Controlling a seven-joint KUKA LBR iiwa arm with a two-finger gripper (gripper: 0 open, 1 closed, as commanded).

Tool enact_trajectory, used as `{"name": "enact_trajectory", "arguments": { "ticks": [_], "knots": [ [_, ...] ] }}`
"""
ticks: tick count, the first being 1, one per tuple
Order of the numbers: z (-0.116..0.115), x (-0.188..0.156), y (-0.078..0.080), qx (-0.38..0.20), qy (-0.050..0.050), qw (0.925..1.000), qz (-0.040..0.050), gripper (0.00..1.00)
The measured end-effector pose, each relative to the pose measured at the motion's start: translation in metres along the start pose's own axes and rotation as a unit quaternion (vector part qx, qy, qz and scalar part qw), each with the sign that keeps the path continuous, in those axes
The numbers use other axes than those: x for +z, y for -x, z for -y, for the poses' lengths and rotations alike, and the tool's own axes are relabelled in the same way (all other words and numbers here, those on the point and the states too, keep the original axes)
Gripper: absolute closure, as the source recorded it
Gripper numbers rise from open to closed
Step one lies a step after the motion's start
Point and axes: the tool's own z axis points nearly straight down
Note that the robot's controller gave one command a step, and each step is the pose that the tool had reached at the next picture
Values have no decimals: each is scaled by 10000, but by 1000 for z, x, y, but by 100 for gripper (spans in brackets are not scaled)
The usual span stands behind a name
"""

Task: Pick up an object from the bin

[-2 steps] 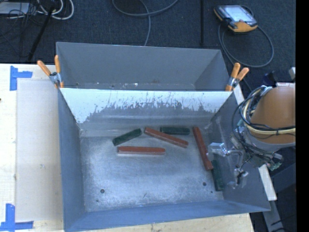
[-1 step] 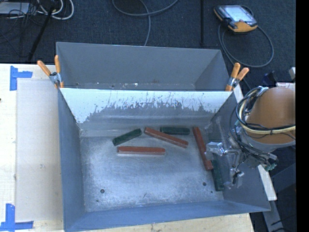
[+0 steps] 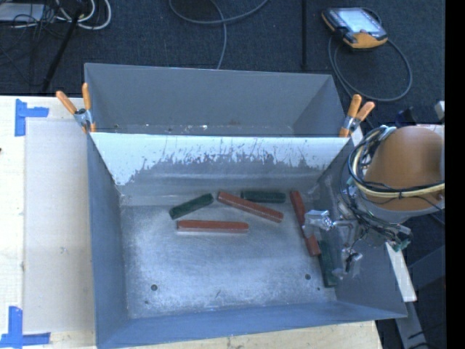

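1. Camera view, grey metal bin (image 3: 211,115): open-topped, with sloping walls. The floor is scuffed pale and carries six small sticks, all in its far and right parts.
2. Arm (image 3: 378,202): reaches in over the bin's right wall. Its wrist has a rounded orange cover (image 3: 407,158) with looped cables around it.
3. Gripper (image 3: 336,242): low inside the bin at the right side, close against the right wall and above the near right part of the floor. Whether its grip is wide, narrow or closed on anything cannot be told.
4. Dark green stick (image 3: 327,266): the piece nearest the gripper. It lies on the floor at the foot of the right wall and runs far to near. Its far end sits under the gripper's metal parts, and contact cannot be judged.
5. Red-brown stick (image 3: 300,211): just left of the gripper. It runs far to near along the right side, and its near end comes close to the dark green stick.
6. Slanted red-brown stick (image 3: 251,206): far centre of the floor, angled down toward the right.
7. Short dark green bar (image 3: 263,195): just beyond the slanted red-brown stick, near the far wall's foot.
8. Tilted dark green stick (image 3: 192,205): left of centre, with its right end farther back.
9. Flat red-brown stick (image 3: 212,226): just nearer than the tilted dark green stick, lying left to right.
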Motion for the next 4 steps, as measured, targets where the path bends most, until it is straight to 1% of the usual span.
{"name": "enact_trajectory", "arguments": {
  "ticks": [1, 2, 3, 4],
  "knots": [
    [-4, 21, -30, -1394, 3, 9902, 13, 0],
    [13, 43, 29, -1816, 10, 9834, 3, 100],
    [13, 43, 29, -1809, 11, 9835, 3, 100],
    [-17, -127, 23, -1403, -11, 9901, 16, 100]
  ]
}}
